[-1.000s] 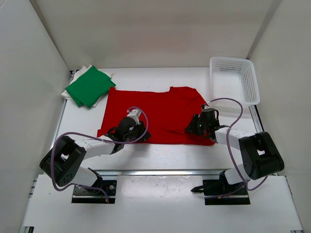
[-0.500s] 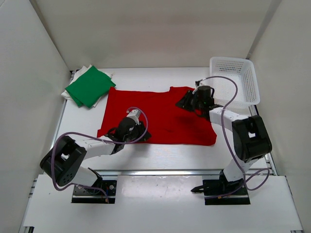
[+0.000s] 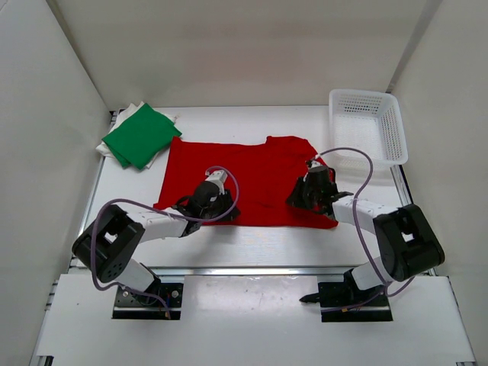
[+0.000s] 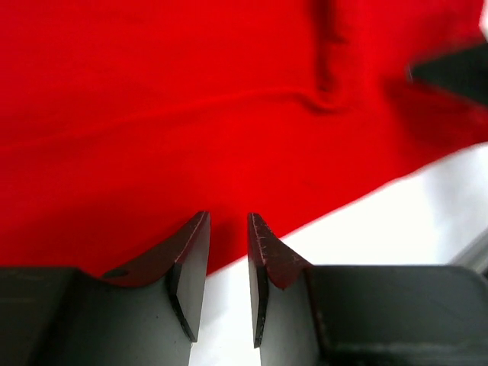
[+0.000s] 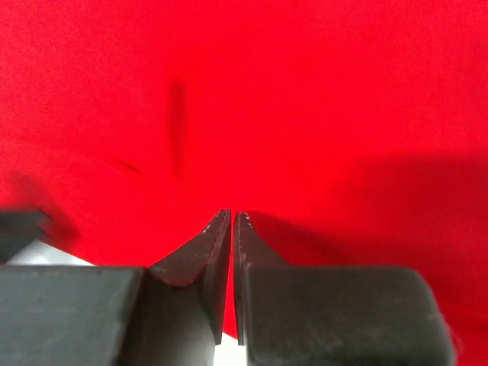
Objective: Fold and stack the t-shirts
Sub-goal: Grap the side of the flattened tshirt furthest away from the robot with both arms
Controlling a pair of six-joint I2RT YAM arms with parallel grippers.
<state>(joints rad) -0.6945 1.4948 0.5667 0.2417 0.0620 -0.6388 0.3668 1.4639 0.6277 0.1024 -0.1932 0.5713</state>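
The red t-shirt (image 3: 252, 164) lies spread flat across the middle of the table. It fills the left wrist view (image 4: 191, 99) and the right wrist view (image 5: 305, 91). My left gripper (image 3: 226, 207) (image 4: 227, 217) hovers low over its near hem, jaws a little apart with nothing between them. My right gripper (image 3: 296, 200) (image 5: 232, 213) is shut just above the shirt's near right part, with no fold seen pinched. The green t-shirt (image 3: 142, 136) lies folded on the folded white t-shirt (image 3: 114, 128) at the back left.
A white lattice basket (image 3: 366, 126) stands at the back right corner. White walls close in the table on three sides. Both arm bases sit at the near edge, with purple cables looping above the arms.
The right gripper swung out to the shirt's far right sleeve, then came back to the near right part and closed. The left gripper shifted slightly right along the near hem.
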